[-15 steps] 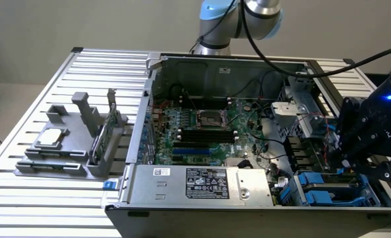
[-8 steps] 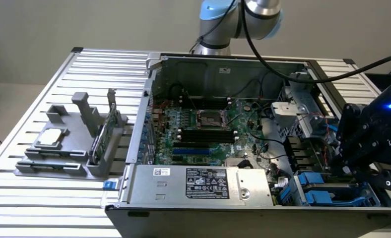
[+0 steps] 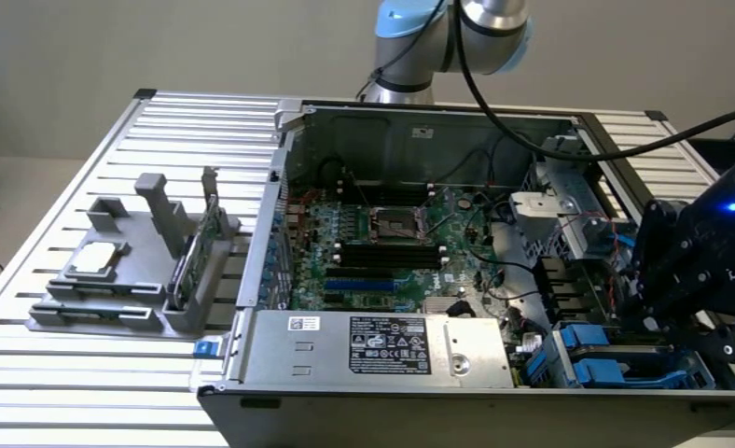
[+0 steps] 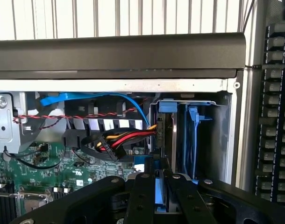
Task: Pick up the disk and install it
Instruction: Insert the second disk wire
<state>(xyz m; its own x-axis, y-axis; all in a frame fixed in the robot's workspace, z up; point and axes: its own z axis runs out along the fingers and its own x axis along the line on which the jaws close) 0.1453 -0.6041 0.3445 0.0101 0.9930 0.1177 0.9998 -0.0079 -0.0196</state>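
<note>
My gripper (image 3: 666, 327) hangs over the drive bay (image 3: 598, 359) at the open computer case's corner, on the exterior view's right. In the wrist view its black fingers (image 4: 142, 186) stand close together, shut on the disk (image 4: 160, 191), which shows edge-on as a thin blue and silver strip between them. The disk reaches down towards the bay (image 4: 189, 140), where blue plastic carrier rails (image 4: 195, 116) stand upright. How deep the disk sits in the bay is hidden by the fingers.
A bundle of yellow, red and black wires (image 4: 119, 140) ends at a connector beside the bay. The motherboard (image 3: 381, 243) and power supply (image 3: 399, 345) fill the case. A grey fixture (image 3: 131, 280) holds a silver chip (image 3: 98, 261) and a green card (image 3: 193, 266). A keyboard (image 4: 275, 116) lies outside the case.
</note>
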